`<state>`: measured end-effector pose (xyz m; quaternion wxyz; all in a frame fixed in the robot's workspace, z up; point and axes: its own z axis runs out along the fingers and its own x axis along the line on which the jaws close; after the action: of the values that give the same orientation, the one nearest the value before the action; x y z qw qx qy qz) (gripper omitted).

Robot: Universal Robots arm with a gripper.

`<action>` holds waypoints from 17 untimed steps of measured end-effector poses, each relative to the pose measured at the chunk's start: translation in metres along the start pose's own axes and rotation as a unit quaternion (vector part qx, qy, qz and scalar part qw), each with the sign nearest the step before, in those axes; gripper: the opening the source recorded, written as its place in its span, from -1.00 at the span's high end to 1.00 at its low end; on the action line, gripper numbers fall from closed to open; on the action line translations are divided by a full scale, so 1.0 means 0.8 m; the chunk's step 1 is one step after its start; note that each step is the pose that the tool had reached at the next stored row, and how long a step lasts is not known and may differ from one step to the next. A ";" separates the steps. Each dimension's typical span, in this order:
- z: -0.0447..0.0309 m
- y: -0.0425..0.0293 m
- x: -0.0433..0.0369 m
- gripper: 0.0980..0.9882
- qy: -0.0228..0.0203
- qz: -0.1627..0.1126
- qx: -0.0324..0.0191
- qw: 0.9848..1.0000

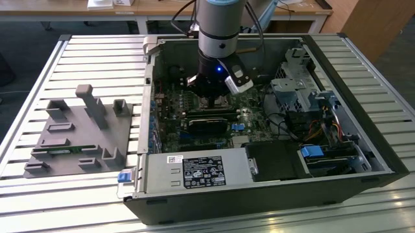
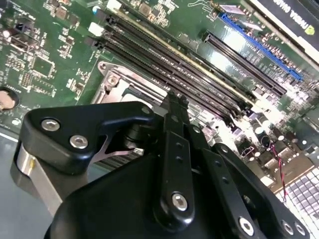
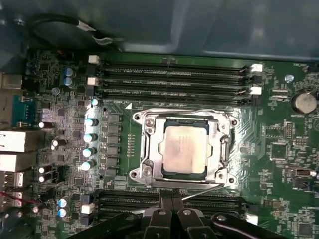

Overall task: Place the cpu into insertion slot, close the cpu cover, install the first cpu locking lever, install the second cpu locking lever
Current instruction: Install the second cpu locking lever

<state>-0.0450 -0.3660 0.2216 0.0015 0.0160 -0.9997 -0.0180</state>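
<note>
In the first wrist view the cpu point(image 3: 184, 149), pale tan-silver, lies flat in the insertion slot point(image 3: 143, 118) on the green board. The silvery cpu cover point(image 3: 151, 149) is down around it, framing its face. A thin metal locking lever point(image 3: 207, 190) slants along the socket's edge closest to my fingers. My gripper point(image 3: 172, 203) is shut, its black fingertips pressed together just beside that lever's end. The second wrist view shows my gripper point(image 2: 175, 98) close over a corner of the insertion slot point(image 2: 115, 83). From the exterior view, my gripper point(image 1: 217, 100) reaches down inside the open computer case.
Long black memory slots point(image 3: 174, 74) run along one side of the socket, with more slots point(image 3: 124, 201) by my fingers. Case walls, a drive cage point(image 1: 298, 92), a black card point(image 1: 207, 124) and the power supply point(image 1: 194, 172) crowd the board. A grey fixture point(image 1: 77, 136) lies at the exterior view's left.
</note>
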 end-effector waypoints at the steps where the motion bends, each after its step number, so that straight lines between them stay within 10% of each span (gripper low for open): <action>1: 0.0014 -0.0010 0.000 0.98 0.001 0.000 0.000 1.000; 11: 0.0031 -0.0166 0.005 0.98 0.000 0.001 -0.030 1.000; 17: 0.0071 -0.0177 0.013 0.98 0.000 0.000 -0.034 0.999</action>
<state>-0.0547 -0.3803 0.2154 0.0024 0.0155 -0.9986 -0.0514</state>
